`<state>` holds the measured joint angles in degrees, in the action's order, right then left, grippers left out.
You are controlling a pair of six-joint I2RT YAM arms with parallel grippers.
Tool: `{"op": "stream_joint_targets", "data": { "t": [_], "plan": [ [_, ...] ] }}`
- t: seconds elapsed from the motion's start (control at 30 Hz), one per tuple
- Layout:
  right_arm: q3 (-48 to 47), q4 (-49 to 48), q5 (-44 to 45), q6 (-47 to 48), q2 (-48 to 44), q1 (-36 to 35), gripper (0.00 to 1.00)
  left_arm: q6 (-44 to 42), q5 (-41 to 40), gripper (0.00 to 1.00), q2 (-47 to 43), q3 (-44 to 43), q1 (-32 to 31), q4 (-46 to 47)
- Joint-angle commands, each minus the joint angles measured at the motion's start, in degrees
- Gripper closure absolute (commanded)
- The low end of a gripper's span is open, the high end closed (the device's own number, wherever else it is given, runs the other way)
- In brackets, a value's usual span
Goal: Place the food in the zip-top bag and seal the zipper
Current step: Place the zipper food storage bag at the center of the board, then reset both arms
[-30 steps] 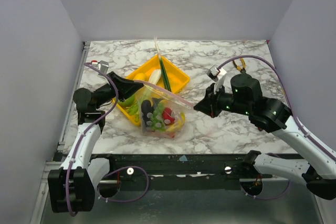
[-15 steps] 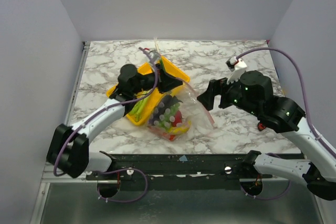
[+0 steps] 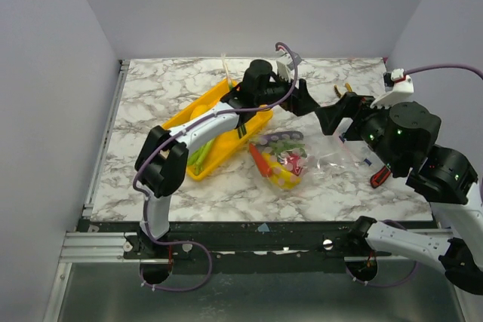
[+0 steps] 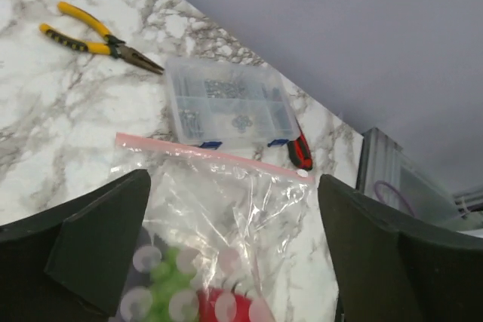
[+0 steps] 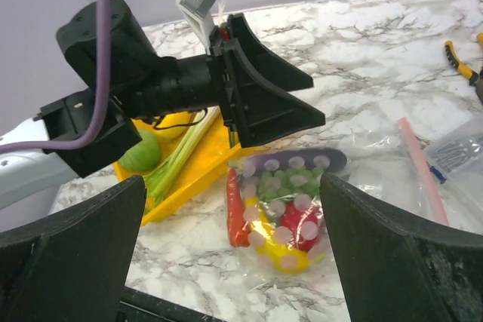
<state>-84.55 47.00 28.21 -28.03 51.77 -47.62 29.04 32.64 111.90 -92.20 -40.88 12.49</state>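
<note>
Lying on the marble surface (image 3: 151, 96), the zip-top bag (image 3: 302, 157) holds food (image 3: 281, 167): red fruit (image 5: 298, 220), banana (image 5: 290, 260), carrot (image 5: 234, 213). Its pink zipper (image 4: 211, 154) lies near a clear parts box (image 4: 226, 103) and pliers (image 4: 98, 39). Leeks (image 5: 181, 156) and cabbage (image 5: 139, 152) sit in the yellow tray (image 3: 226, 148) alongside. The left gripper (image 4: 234, 179) and right gripper (image 5: 232, 182) hover with jaws released and empty.
</note>
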Motion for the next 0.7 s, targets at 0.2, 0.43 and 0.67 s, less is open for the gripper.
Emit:
{"op": "stream_joint_targets", "data": {
  "t": [0.2,0.43,0.67],
  "plan": [
    [0.44,-2.34,7.9,3.64,-4.29,-0.19,0.01,-13.1,-15.52,0.02,-25.68,5.68,0.84,-15.39],
    [0.84,-5.95,9.43,6.94,-7.05,-0.19,0.01,-17.92,-22.65,0.02,-50.2,16.56,0.79,-19.07],
    [0.83,-8.09,9.17,10.27,-9.59,-0.17,0.0,-25.27,-34.41,0.02,-68.93,24.3,0.55,-22.71]
  ]
}}
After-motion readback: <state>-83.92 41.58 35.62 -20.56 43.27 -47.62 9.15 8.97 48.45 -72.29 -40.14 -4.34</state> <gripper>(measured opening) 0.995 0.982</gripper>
